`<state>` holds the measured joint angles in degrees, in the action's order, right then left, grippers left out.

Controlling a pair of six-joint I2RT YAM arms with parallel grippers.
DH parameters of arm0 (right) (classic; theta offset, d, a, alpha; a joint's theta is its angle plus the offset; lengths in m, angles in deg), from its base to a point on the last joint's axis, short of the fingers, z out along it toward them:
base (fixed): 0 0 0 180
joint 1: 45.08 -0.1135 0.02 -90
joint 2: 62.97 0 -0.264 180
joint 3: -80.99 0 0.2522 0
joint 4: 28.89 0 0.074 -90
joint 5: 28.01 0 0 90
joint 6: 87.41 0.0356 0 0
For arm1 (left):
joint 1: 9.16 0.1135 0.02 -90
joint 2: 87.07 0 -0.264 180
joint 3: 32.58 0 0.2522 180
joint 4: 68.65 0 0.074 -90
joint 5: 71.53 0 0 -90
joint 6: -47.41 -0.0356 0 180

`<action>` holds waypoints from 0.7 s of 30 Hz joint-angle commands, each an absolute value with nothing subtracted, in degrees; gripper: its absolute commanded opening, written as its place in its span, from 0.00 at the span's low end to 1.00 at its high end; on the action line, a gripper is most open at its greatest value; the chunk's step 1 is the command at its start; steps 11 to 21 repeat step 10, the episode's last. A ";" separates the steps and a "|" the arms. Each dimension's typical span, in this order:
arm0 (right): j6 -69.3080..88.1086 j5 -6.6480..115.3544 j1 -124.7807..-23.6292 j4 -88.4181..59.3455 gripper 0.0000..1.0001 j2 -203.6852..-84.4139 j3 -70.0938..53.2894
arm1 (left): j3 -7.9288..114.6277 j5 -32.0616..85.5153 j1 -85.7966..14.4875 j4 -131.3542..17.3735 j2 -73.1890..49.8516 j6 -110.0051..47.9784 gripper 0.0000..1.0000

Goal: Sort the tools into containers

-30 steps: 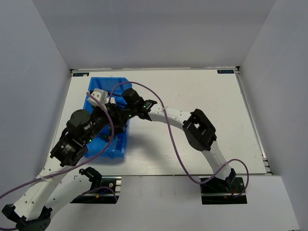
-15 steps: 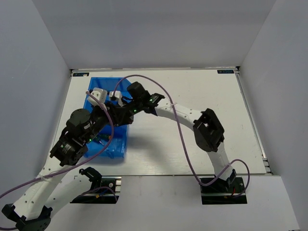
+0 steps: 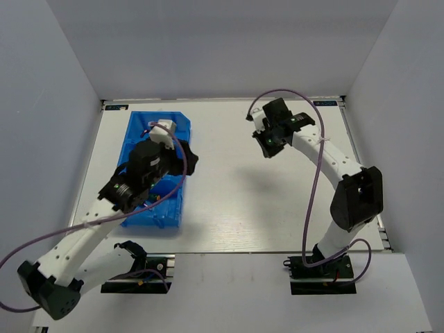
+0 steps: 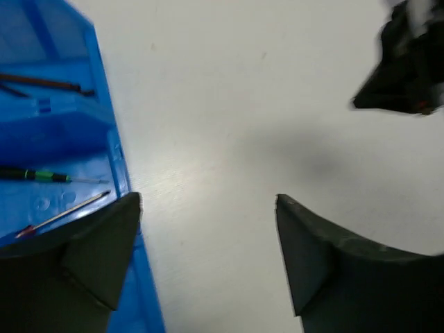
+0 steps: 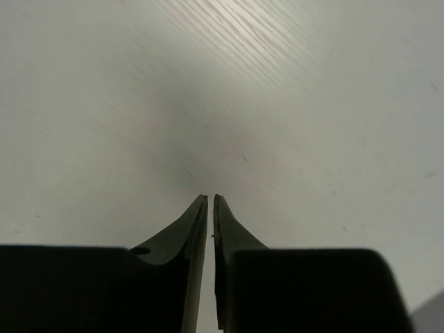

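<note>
The blue bin [image 3: 156,218] stands at the table's left. The left wrist view looks into this bin [image 4: 114,146] and shows a dark hex key [image 4: 41,82], a slim green-handled screwdriver [image 4: 38,175] and a thin metal tool with a red end [image 4: 62,211]. My left gripper [image 3: 189,161] hangs open and empty over the bin's right rim, its fingertips [image 4: 208,201] spanning rim and bare table. My right gripper [image 3: 267,144] is far off at the back right over bare table. Its fingers [image 5: 210,198] are shut to a thin slit with nothing between them.
The right arm's dark head [image 4: 409,62] shows blurred at the top right of the left wrist view. A purple cable [image 3: 316,187] hangs along the right arm. White walls close the table [image 3: 229,201] in on three sides.
The right gripper has left the bin. The right arm swung up and right to the back of the table and shut. The left gripper moved to the bin's right rim and opened wide.
</note>
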<state>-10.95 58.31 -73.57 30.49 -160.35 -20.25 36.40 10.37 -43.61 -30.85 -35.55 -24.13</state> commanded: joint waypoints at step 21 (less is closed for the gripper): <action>-12.35 75.01 -70.48 29.79 0.67 -140.50 -2.92 | 44.54 13.37 -43.34 -31.60 -22.65 -27.21 1.00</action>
